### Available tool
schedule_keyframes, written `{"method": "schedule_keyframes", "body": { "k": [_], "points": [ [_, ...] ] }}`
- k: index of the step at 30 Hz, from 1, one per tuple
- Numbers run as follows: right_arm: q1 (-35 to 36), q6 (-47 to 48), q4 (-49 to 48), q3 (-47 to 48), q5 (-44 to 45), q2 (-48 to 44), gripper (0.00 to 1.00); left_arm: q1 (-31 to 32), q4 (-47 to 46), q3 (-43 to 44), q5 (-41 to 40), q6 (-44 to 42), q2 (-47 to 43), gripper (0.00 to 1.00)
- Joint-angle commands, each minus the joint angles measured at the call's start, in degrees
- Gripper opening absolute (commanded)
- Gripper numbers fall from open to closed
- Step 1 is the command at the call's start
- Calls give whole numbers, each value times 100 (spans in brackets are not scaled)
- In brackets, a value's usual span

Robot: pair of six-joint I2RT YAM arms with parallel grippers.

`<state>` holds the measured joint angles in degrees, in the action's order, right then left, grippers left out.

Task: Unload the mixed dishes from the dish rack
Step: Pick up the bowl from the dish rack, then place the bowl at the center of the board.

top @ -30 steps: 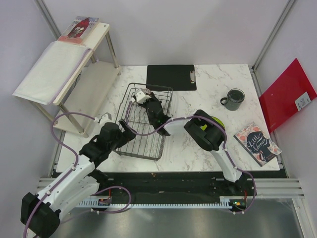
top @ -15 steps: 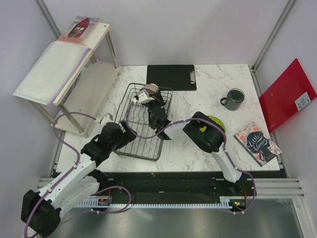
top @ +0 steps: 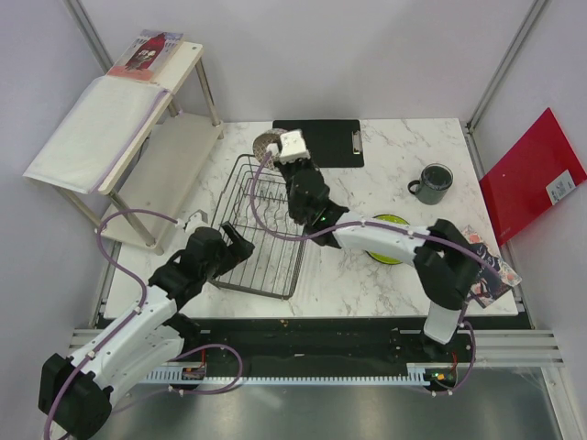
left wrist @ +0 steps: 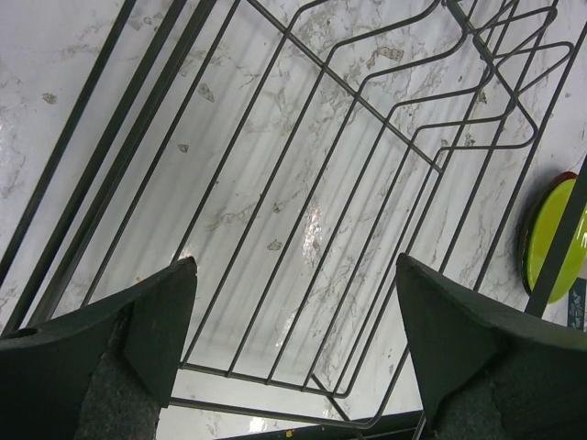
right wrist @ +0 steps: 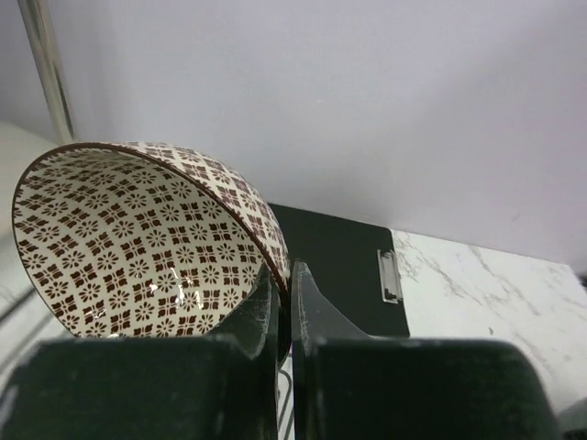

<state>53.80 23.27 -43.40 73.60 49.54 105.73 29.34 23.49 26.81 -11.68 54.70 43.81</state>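
My right gripper [top: 282, 147] is shut on the rim of the cream bowl with a dark red pattern, held tilted in the air over the far end of the dish rack [top: 266, 234]. In the right wrist view the bowl [right wrist: 138, 243] fills the left, and the fingers [right wrist: 264, 307] pinch its edge. My left gripper [top: 231, 246] is open over the rack's near left corner, with only rack wires [left wrist: 303, 183] below it. The lime-green plate [top: 390, 240] lies on the table right of the rack. The mug [top: 431, 183] stands at the far right. The glass and speckled bowl are out of view.
A black clipboard [top: 316, 142] lies behind the rack, under the held bowl. A book [top: 477, 263] lies at the right table edge and a red folder [top: 532, 174] leans beyond it. A white shelf unit [top: 138, 137] stands at the left.
My right gripper has lifted the patterned bowl out of the rack, up and toward the far end, and the right arm has stretched out. The left arm has not moved.
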Motion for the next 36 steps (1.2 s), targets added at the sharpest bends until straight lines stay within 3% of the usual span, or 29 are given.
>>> {"method": "schedule_keyframes", "body": {
  "k": [1,2,3,4,6,7,8,10,16,20,36],
  "points": [
    [-386,-2042,1787,531,-714,-1035,0,-16,-160,176,-18,191,-75,95],
    [-510,-2306,2217,750,-970,-1133,0,-16,-160,202,-10,182,-75,95],
    [-659,-3353,3213,909,-1312,-1221,0,-8,-169,228,-9,173,-83,95],
    [-1052,-3834,3702,1206,-1628,-1352,0,-8,-160,246,8,147,-83,95],
    [-1519,-4775,4711,1297,-2893,-1502,0,-8,-160,298,61,120,-83,94],
    [-2018,-5588,4961,1288,-3280,-1642,0,-16,-160,307,78,111,-101,94],
    [-2266,-5875,5112,1123,-4076,-1739,0,-16,-160,316,113,103,-118,94],
    [-2662,-6341,5332,798,-4548,-2081,0,-8,-169,308,140,76,-119,94],
    [-3602,-6273,6150,-441,-4540,-2934,0,-8,-292,211,333,94,-119,94],
    [-3929,-6352,6422,-741,-4778,-3006,0,-8,-380,141,544,138,-40,94],
    [-4176,-6730,6599,-2121,-5227,-3199,0,-8,-424,-61,817,164,5,95]
  ]
}}
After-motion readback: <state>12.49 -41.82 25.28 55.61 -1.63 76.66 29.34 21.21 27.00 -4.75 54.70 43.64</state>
